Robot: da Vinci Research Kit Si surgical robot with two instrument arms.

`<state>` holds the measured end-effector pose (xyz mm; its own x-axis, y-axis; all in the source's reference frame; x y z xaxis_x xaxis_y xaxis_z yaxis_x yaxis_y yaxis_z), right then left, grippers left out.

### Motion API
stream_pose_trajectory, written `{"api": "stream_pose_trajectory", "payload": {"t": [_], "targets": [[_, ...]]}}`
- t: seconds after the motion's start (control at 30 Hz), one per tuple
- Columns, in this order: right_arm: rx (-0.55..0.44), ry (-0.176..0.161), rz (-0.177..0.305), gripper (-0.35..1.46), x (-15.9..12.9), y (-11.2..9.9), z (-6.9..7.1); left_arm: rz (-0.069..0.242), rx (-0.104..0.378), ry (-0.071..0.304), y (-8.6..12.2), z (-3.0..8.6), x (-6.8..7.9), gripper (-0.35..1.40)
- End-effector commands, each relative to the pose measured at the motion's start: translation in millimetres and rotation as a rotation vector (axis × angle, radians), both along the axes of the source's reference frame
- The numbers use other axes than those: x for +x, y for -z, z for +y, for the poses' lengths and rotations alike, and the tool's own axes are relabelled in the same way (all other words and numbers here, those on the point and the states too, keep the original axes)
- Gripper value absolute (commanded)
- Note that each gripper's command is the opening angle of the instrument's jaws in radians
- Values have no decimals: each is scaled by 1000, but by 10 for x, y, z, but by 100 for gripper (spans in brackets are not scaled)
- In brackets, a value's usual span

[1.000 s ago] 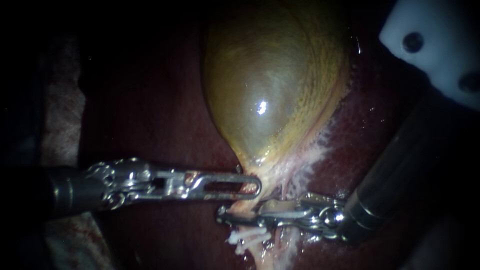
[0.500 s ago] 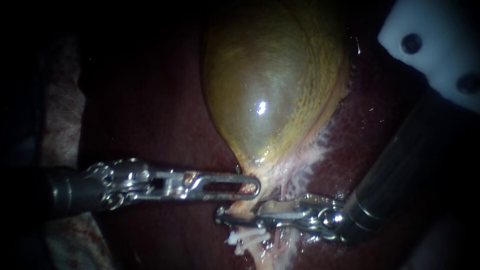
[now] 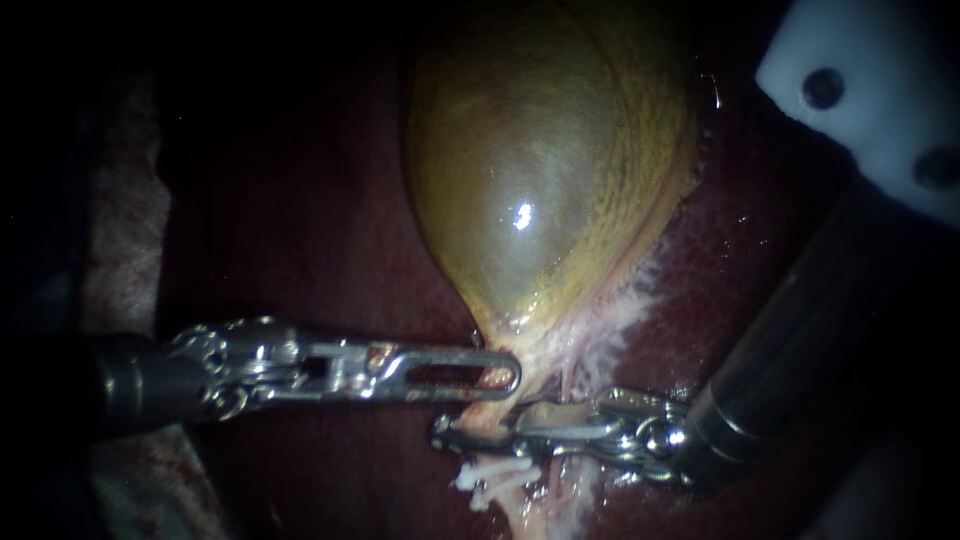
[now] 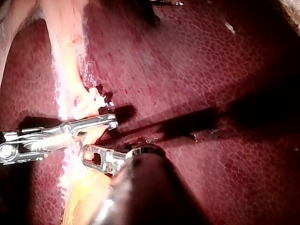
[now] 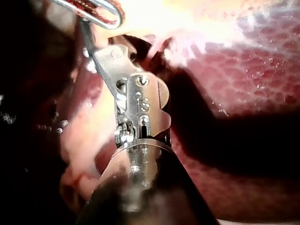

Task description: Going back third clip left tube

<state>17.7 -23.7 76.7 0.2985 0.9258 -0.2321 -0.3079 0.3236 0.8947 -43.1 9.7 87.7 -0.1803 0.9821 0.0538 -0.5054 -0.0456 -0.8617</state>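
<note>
The yellow-green gallbladder (image 3: pixel 540 170) narrows to a pale neck at lower centre. My left instrument (image 3: pixel 505 375) comes in level, its windowed jaws shut on that neck, also seen in the left wrist view (image 4: pixel 89 157). Just below it, my right instrument (image 3: pixel 450 435) lies across the pale tube (image 3: pixel 535 505). Its slim jaws straddle the tube with a narrow gap between them (image 4: pixel 110 124). White clips (image 3: pixel 495 475) sit on the tube right under those jaws, bunched together (image 4: pixel 89 103). In the right wrist view, the right instrument (image 5: pixel 101 51) reaches under the left instrument's looped jaw (image 5: pixel 105 14).
Dark red liver (image 3: pixel 300 230) surrounds the gallbladder on both sides. A white plastic part with two holes (image 3: pixel 870 90) sits at the upper right above my right instrument's dark shaft (image 3: pixel 800 340). Whitish frayed tissue (image 3: pixel 625 310) runs along the gallbladder's right edge.
</note>
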Motion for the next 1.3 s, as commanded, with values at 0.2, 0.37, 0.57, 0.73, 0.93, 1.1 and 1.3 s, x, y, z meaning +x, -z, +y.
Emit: {"api": "stream_pose_trajectory", "payload": {"t": [0.2, 0.37, 0.57, 0.73, 0.93, 1.1, 1.3], "targets": [[2, 20, 21, -15, -2, 5, -3, 0, 0, 0, 0, 0, 0, -35], [5, 28, 29, 26, -3, 11, -2, 0, 1, 0, 0, 0, 0, -35], [6, 26, 31, 44, -3, 13, -1, 0, 1, 0, 1, 1, 0, -35], [-1, 24, 36, 48, -3, 13, -2, 0, 1, 0, 1, 1, 0, -35], [-59, 34, 60, 48, -4, 12, -1, 0, 1, 0, 2, 0, 0, -35], [-114, 56, 75, 47, -8, 12, 0, 0, 2, 0, 4, 0, 0, -35], [-151, 75, 84, 46, -11, 11, 1, 0, 3, 1, 6, 0, -1, -35]]}}
